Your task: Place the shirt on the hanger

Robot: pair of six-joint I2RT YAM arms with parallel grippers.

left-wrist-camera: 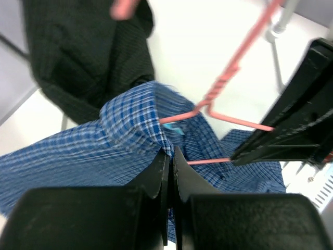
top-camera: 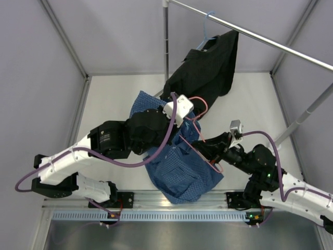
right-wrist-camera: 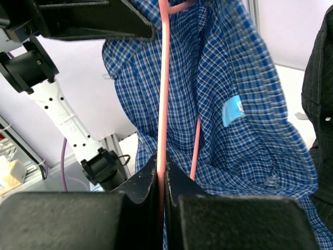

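Our left gripper (left-wrist-camera: 170, 152) pinches shut on the collar edge of the blue checked shirt (top-camera: 182, 166), which hangs bunched over the near side of the table (top-camera: 114, 104) — our right gripper (right-wrist-camera: 161, 161) clamps a wire of the pink hanger (right-wrist-camera: 164, 78), part of it tucked inside the cloth. Behind, a black shirt (top-camera: 208, 67) hangs on a light blue hanger (top-camera: 205, 31) from the rail (top-camera: 270, 41)

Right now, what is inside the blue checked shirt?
The pink hanger passes into the shirt, beside a light blue label. How far it reaches is covered by cloth.
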